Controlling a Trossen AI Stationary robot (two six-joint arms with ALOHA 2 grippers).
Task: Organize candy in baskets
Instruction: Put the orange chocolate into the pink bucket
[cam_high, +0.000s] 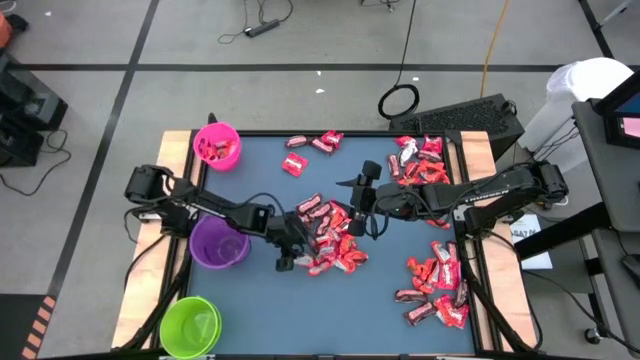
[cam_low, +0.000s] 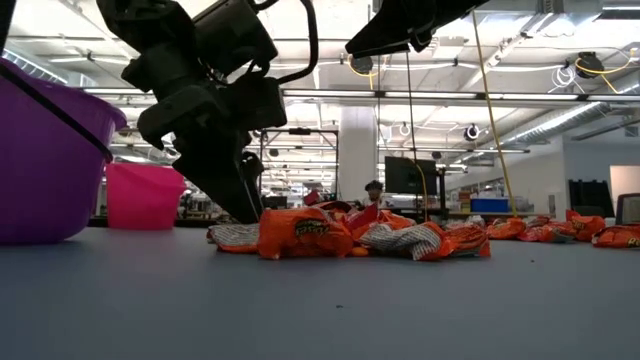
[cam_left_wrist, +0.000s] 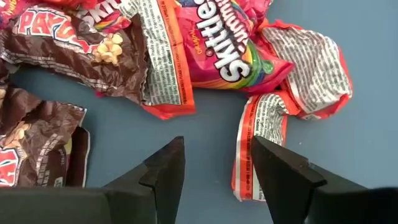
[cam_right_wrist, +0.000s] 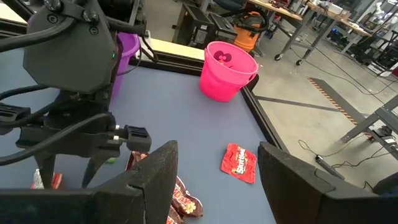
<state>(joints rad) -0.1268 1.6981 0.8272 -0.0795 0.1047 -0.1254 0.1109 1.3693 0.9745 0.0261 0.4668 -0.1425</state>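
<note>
Just ahead of open left pincer, empty: candy pile.

Purple basket cut off at low view's left edge. Pink basket contents too small to identify. Left hand fingertips visible beside candy pile.

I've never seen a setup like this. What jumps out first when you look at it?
Two dark robot arms meet over a heap of shiny red and brown wrapped candy in the middle of the blue-grey table, the left gripper open just beside the pile and the right gripper open above it. Three bright round plastic baskets line the left edge: pink, purple and lime green.
</note>
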